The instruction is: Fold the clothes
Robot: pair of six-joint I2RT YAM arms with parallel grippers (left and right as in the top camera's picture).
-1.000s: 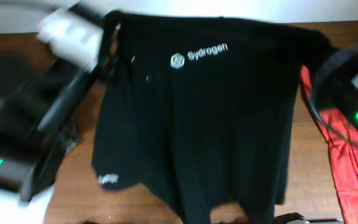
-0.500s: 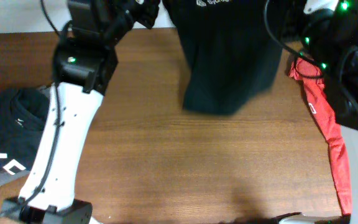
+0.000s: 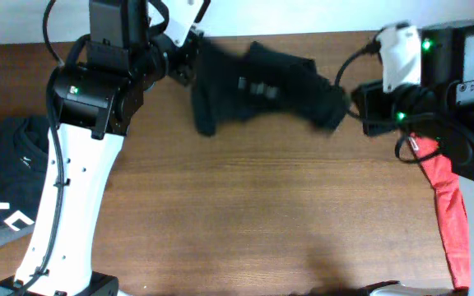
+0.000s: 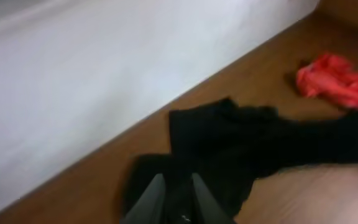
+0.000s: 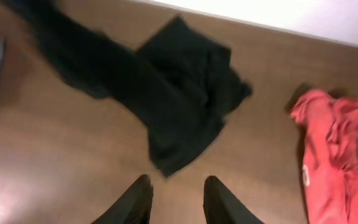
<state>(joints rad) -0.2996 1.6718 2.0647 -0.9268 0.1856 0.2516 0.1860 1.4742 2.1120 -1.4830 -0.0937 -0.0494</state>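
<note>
Half a second earlier the black garment (image 3: 257,86) had hung as a flat sheet at the far edge; it had since dropped into a crumpled band across the far part of the table (image 3: 245,214), and the right arm had swung in beside its end. At the far left edge a navy garment (image 3: 6,193) with white lettering lay bunched on the wood, partly behind the white left arm (image 3: 64,205). Further in, the left gripper (image 4: 176,180) reached the band's left end, and its wrist view (blurred, admittedly) showed the fingers (image 4: 154,198) drawn close but opening, the black cloth no longer nipped between them. From there the black garment ran rightward, twisted and lumpy, a pale mark just visible on its middle, while a white wall (image 4: 73,74) rose behind the table's far edge. Its right end lay near the right gripper (image 5: 177,182), whose fingers (image 5: 135,199) stood spread with only bare wood between them, the cloth's nearest corner just ahead of the tips and not touching. Farthest right, the red garment (image 3: 444,210) trailed in a long strip down the table's right side, well apart from the black one
</note>
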